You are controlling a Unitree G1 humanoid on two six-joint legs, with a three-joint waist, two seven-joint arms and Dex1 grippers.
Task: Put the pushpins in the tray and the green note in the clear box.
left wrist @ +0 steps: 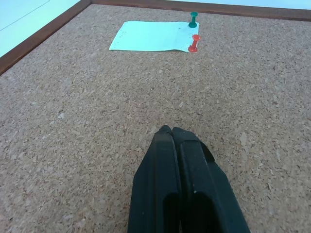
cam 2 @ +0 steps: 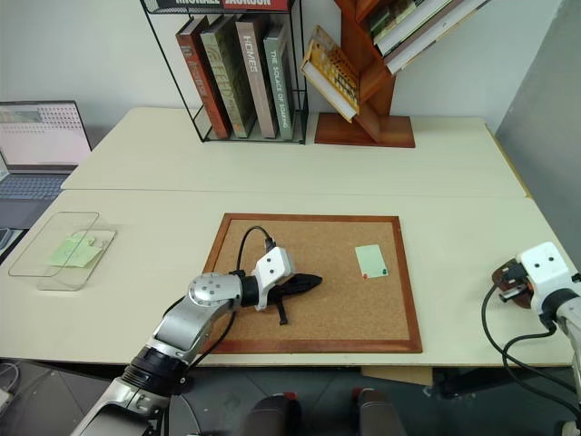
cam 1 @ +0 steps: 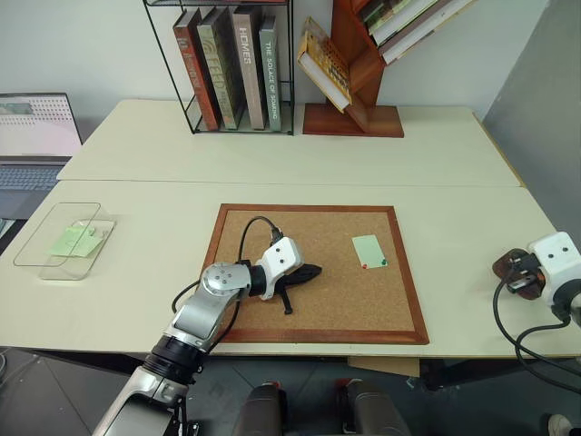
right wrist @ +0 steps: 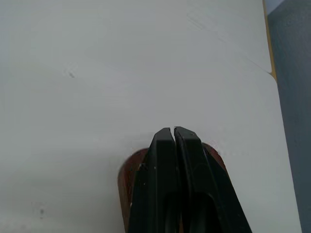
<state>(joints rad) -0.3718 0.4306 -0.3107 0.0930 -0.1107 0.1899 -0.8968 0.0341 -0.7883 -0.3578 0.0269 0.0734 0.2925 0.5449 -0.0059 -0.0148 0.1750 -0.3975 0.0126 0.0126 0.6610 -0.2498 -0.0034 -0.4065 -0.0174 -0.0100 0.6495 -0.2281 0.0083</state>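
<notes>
A pale green note point(cam 1: 369, 249) lies on the right part of the corkboard point(cam 1: 272, 327), held by a red pushpin point(left wrist: 194, 43) and a green pushpin point(left wrist: 193, 19) at its near edge. My left gripper point(left wrist: 171, 130) rests shut and empty over the board's middle, pointing at the note from well short of it. The clear box point(cam 1: 36, 238) stands at the table's far left with a pale green slip inside. The brown tray point(right wrist: 127, 177) sits near the right edge, directly under my right gripper point(right wrist: 173, 129), which is shut with nothing visible between its fingers.
At the back of the table stand a wire rack of books point(cam 1: 236, 64) and a slanted wooden bookshelf point(cam 1: 359, 82). A laptop point(cam 1: 32, 136) is at the far left. The table's right edge point(cam 1: 536, 195) runs close to the tray.
</notes>
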